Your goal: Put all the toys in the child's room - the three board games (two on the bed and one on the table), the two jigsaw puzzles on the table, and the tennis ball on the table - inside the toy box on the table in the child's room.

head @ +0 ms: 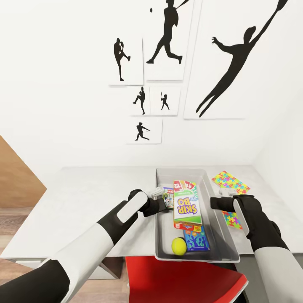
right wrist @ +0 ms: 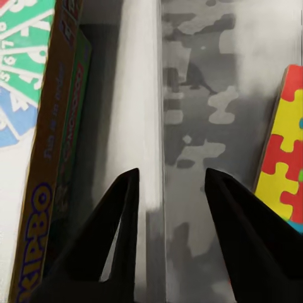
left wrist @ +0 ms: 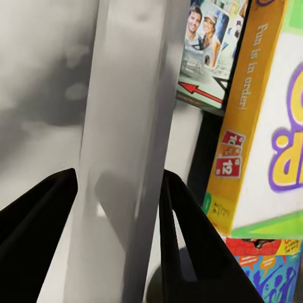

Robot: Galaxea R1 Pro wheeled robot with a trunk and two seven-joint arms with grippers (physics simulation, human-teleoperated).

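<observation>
The grey toy box (head: 223,235) stands on the table (head: 84,202) in front of me. Inside it lie the Skip-Bo board game (head: 186,206), a blue board game (head: 197,240) under it, the Monopoly one (head: 169,197) at the left wall, and the tennis ball (head: 178,246) at the near end. Two jigsaw puzzles rest on the table right of the box, one far (head: 230,182) and one near (head: 232,219). My left gripper (head: 162,205) stands open astride the box's left wall (left wrist: 120,126). My right gripper (head: 214,204) stands open astride the right rim (right wrist: 142,113).
A red chair (head: 181,280) is tucked under the table's near edge, just below the box. A white wall with black silhouette posters (head: 168,42) backs the table. A brown wooden panel (head: 17,176) rises at the far left.
</observation>
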